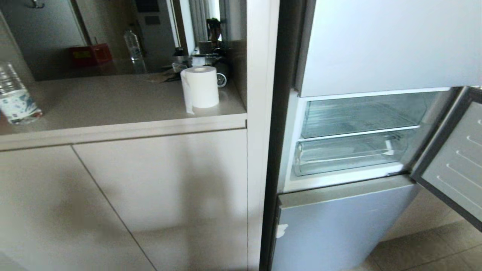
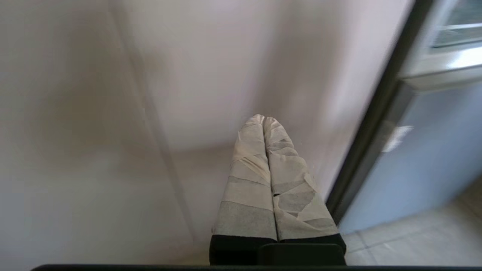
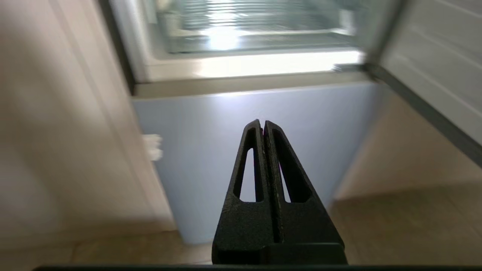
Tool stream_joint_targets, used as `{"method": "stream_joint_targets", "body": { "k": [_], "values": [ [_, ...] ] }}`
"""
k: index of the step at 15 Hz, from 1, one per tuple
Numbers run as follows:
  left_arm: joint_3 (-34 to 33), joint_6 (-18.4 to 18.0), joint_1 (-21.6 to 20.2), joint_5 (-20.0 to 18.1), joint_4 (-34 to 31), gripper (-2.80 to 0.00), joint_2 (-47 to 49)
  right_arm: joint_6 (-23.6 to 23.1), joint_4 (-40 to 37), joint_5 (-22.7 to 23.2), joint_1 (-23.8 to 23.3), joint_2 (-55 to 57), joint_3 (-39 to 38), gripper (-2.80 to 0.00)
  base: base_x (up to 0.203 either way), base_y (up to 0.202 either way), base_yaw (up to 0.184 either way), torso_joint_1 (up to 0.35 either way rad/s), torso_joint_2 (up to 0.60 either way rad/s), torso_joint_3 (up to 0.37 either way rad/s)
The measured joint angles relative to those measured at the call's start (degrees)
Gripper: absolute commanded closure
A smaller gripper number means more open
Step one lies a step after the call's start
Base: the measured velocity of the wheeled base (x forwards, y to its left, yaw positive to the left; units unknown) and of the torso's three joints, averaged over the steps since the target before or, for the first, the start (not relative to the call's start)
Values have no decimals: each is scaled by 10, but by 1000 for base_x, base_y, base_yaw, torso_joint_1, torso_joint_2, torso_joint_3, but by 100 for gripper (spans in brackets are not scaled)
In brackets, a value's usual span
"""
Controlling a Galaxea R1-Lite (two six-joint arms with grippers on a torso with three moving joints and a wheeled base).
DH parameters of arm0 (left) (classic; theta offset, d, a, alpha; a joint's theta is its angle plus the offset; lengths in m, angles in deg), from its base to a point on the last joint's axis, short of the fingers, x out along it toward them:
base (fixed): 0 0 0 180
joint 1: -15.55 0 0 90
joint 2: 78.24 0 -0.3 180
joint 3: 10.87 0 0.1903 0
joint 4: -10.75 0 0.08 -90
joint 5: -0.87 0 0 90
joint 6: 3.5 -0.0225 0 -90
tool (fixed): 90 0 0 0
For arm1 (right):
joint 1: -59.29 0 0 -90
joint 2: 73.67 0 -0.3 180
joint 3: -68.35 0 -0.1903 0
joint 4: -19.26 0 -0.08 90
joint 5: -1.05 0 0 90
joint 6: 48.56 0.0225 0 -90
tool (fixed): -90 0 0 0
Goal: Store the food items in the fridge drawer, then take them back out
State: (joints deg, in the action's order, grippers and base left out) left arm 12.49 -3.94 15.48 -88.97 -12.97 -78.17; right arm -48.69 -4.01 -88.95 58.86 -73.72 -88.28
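Observation:
The fridge stands at the right with its middle compartment open. Inside it sits the clear plastic fridge drawer (image 1: pixel 346 154), pushed in under a glass shelf (image 1: pixel 361 114). The drawer (image 3: pixel 256 35) also shows in the right wrist view. The food items are out of view. My left gripper (image 2: pixel 263 118), its fingers wrapped in pale tape, is shut on nothing and points at the beige cabinet front. My right gripper (image 3: pixel 262 122), black, is shut and empty, pointing at the pale-blue lower fridge door (image 3: pixel 248 128). Neither arm shows in the head view.
The open fridge door (image 1: pixel 452 158) swings out at the right. A beige counter (image 1: pixel 124 101) at the left carries a paper roll (image 1: pixel 201 88) and a water bottle (image 1: pixel 15 98). Cabinet fronts (image 1: pixel 150 195) fill the lower left; tiled floor (image 1: pixel 433 248) lies at the lower right.

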Motion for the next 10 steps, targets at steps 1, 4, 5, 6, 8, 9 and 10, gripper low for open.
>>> {"method": "stream_joint_targets", "body": {
  "k": [1,4,5,6,8,9,10],
  "values": [
    [0,0,0,0,0,0,0,0,0,0,0,0,0,0,2,-7,175,8,0,0],
    [0,0,0,0,0,0,0,-2,0,0,0,0,0,0,-1,-8,136,4,1,0],
    [0,0,0,0,0,0,0,-3,0,0,0,0,0,0,0,-5,51,-1,2,1],
    [0,0,0,0,0,0,0,-6,0,0,0,0,0,0,0,0,0,0,0,0],
    [0,0,0,0,0,0,0,-6,0,0,0,2,0,0,0,0,0,0,0,0],
    [0,0,0,0,0,0,0,-4,0,0,1,9,0,0,0,0,0,0,0,0],
    [0,0,0,0,0,0,0,-3,1,0,1,23,0,0,0,0,0,0,0,0]
  ]
}}
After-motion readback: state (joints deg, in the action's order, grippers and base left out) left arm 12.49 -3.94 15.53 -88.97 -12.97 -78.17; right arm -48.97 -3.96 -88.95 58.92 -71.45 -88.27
